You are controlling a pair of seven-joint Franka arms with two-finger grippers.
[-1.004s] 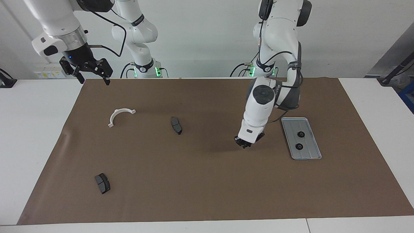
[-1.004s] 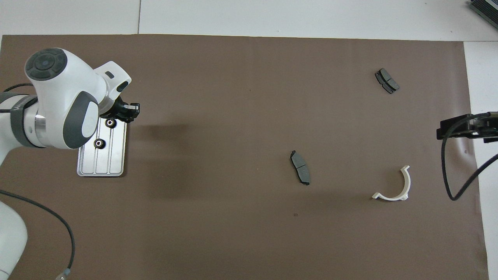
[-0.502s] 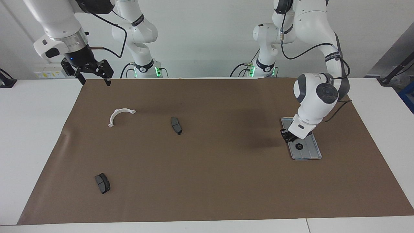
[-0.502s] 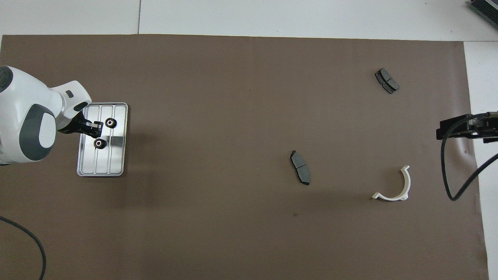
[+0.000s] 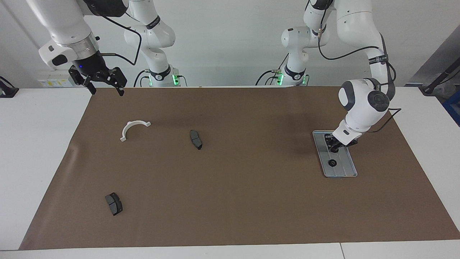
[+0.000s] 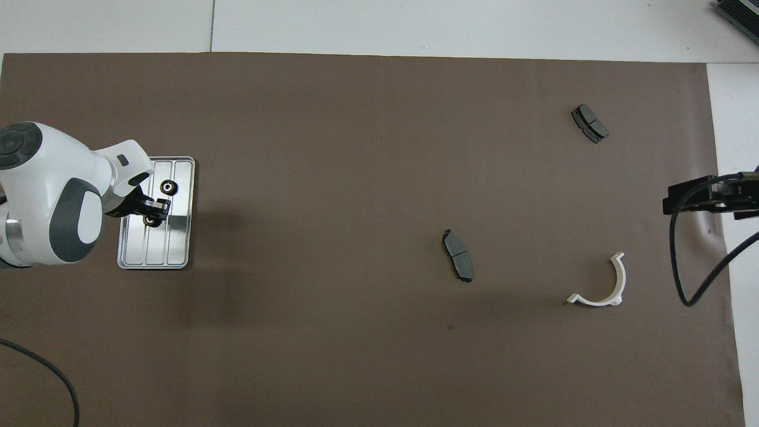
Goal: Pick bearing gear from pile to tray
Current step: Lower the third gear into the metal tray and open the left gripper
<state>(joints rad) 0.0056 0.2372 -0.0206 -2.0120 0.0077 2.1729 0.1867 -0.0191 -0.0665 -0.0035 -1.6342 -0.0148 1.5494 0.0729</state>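
The silver grooved tray lies on the brown mat toward the left arm's end. Two black gears lie in it: one farther from the robots, one nearer, which my left gripper hides in the facing view. My left gripper hangs low over the tray, right at the nearer gear. I cannot see whether it holds anything. My right gripper waits open and empty, raised over the middle of the mat's right edge. No gear lies loose on the mat.
A white half-ring bracket and two dark grey pads are scattered on the mat toward the right arm's end.
My left gripper swung from over the bare mat beside the tray to over the tray and the nearer gear. The two gears in the tray and my right arm stayed put.
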